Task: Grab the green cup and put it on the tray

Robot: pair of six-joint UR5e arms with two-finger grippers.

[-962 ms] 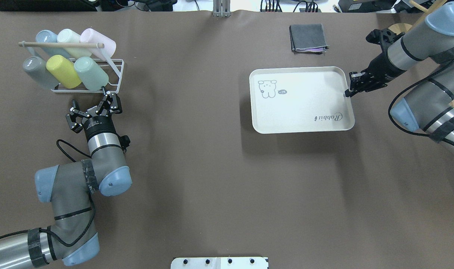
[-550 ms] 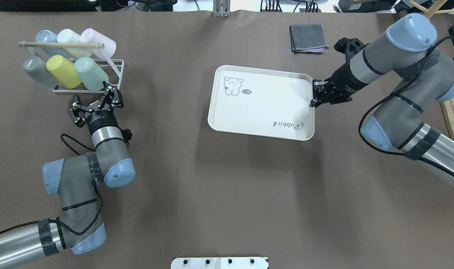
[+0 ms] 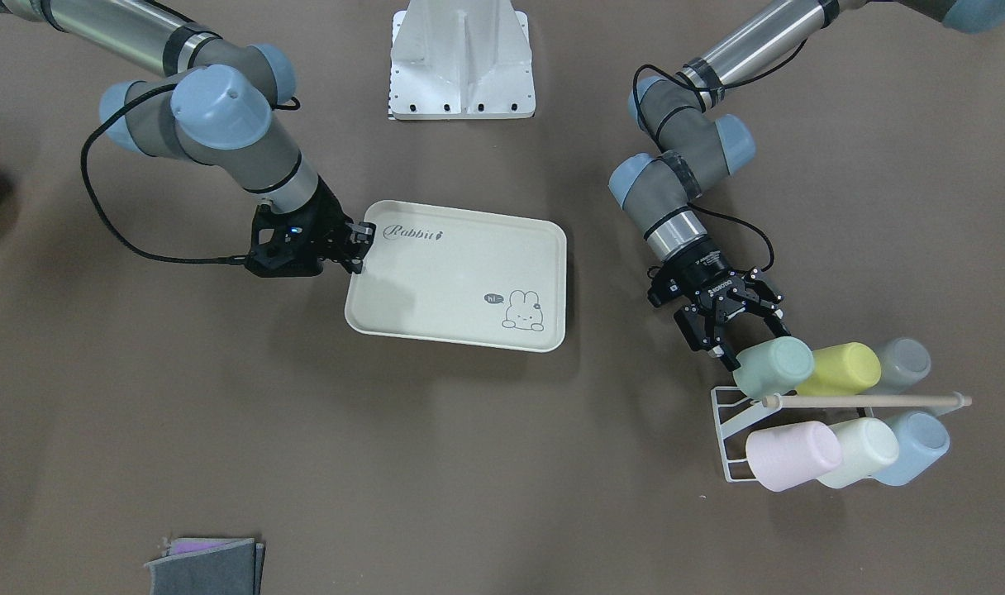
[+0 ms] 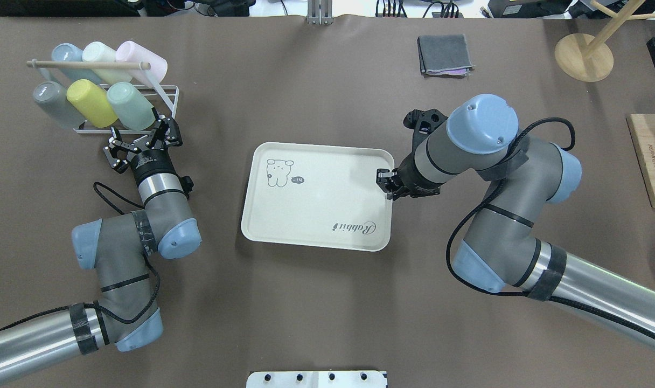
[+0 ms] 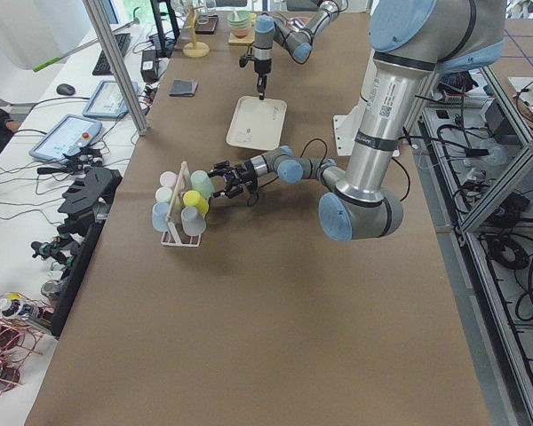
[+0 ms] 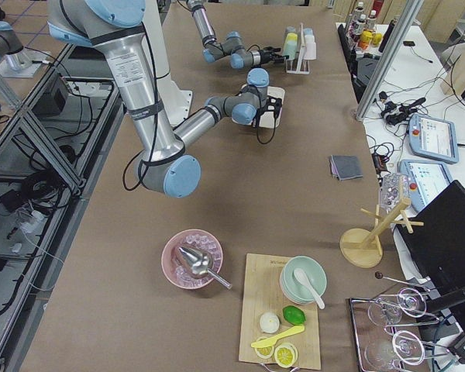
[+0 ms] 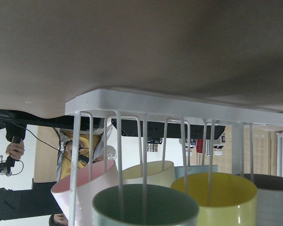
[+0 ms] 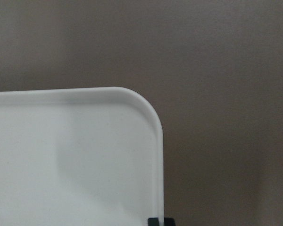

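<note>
While the green cup (image 4: 131, 105) stands upside down in the nearer row of a white wire rack (image 4: 169, 102), its open mouth is turned down toward the table. The cup is seated at the end of that row nearest the tray (image 4: 316, 205), touching a yellow cup (image 4: 90, 102), beyond which a grey cup (image 4: 50, 102) is held. Three paler cups, pink, cream and blue, are held in the farther row behind a wooden dowel (image 4: 90, 64).

The left pincer is seen spread wide, just beside the rim of the green cup, with nothing between its fingers. From the left wrist view, the green cup's mouth (image 7: 146, 207) is shown close ahead, behind the rack's white wires.

The tray is found near the middle of the brown surface (image 4: 306, 302), well apart from the rack, with its bunny drawing toward the rack and the "Rabbit" script toward the robot. The right pincer (image 4: 384, 184) is pressed onto the tray's short rim and is pinching it. The gripped end of the tray is raised off the surface. No cup is carried on it.

A folded grey cloth (image 4: 445, 54) is laid at the far edge of the surface.
</note>
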